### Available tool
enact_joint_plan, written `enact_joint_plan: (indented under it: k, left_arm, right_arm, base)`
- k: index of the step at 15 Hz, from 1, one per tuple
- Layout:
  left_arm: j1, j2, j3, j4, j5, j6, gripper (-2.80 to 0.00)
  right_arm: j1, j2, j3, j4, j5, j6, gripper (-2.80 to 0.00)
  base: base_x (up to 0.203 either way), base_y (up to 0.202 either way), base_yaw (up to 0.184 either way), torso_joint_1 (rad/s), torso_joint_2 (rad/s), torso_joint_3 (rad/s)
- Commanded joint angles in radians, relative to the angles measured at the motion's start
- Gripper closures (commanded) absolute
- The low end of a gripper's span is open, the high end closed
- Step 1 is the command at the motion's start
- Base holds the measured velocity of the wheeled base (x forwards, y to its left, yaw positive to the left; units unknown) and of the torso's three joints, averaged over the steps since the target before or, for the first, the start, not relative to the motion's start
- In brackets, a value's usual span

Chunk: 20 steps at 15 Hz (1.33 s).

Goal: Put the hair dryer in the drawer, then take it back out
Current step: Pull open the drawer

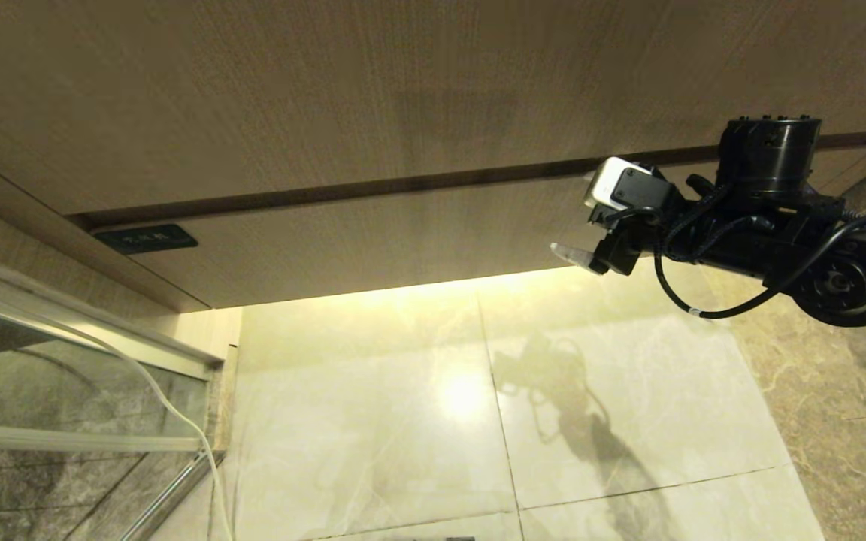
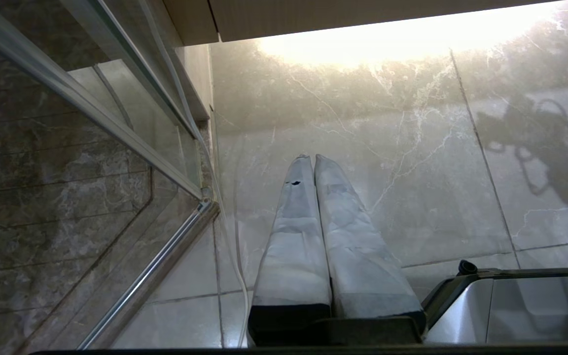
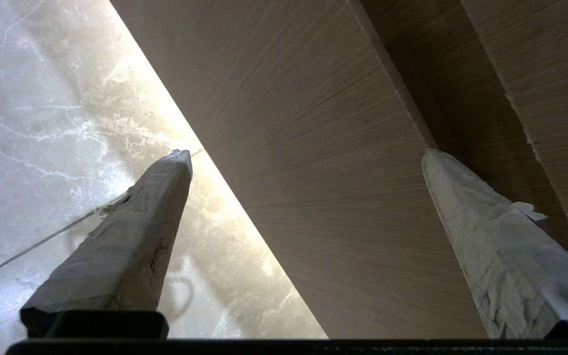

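The drawer (image 1: 403, 233) is the low wood-grain front with a small dark label (image 1: 146, 238) at its left corner, and it sits flush under the taller panel. My right arm (image 1: 779, 225) reaches to the drawer's right end. The right gripper (image 3: 306, 155) is open, and the drawer front (image 3: 323, 197) fills the space between its fingers. One finger (image 3: 131, 236) hangs below the lower edge over the floor. The other finger (image 3: 491, 246) lies at the dark gap along the top edge. My left gripper (image 2: 309, 159) is shut and empty, pointing at the floor. The hair dryer is out of view.
The taller plain wood panel (image 1: 328, 98) stands above the drawer. A glass shower door with a metal frame (image 1: 65, 391) and a thin white hose (image 1: 170, 406) are at the left. Glossy marble floor tiles (image 1: 403, 421) spread below, lit from under the cabinet. My base (image 2: 511, 301) shows beside the left gripper.
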Motion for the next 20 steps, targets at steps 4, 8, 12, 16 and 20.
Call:
enact_joint_plan:
  k: [4, 8, 12, 16, 20]
  left_arm:
    - [0.000, 0.000, 0.000, -0.001, 0.000, 0.000, 0.00]
    - [0.000, 0.002, 0.000, -0.001, 0.000, 0.000, 0.00]
    - [0.000, 0.000, 0.000, -0.001, 0.000, 0.000, 0.00]
    - [0.000, 0.000, 0.000, -0.001, 0.000, 0.000, 0.00]
    - [0.000, 0.002, 0.000, -0.001, 0.000, 0.000, 0.00]
  right_arm:
    - [0.000, -0.084, 0.092, 0.158, 0.002, -0.021, -2.80]
    - [0.001, -0.097, 0.077, 0.210, 0.003, -0.023, -2.80]
    - [0.002, -0.133, 0.095, 0.198, 0.004, -0.021, -2.80]
    - [0.008, -0.141, 0.152, 0.084, 0.002, -0.014, -2.80]
    - [0.011, -0.115, 0.142, 0.065, 0.002, -0.010, -2.80]
  base:
    - [0.000, 0.000, 0.000, 0.000, 0.00, 0.000]
    - [0.000, 0.000, 0.000, 0.000, 0.00, 0.000]
    - [0.000, 0.000, 0.000, 0.000, 0.00, 0.000]
    - [0.000, 0.000, 0.000, 0.000, 0.00, 0.000]
    - [0.000, 0.000, 0.000, 0.000, 0.00, 0.000]
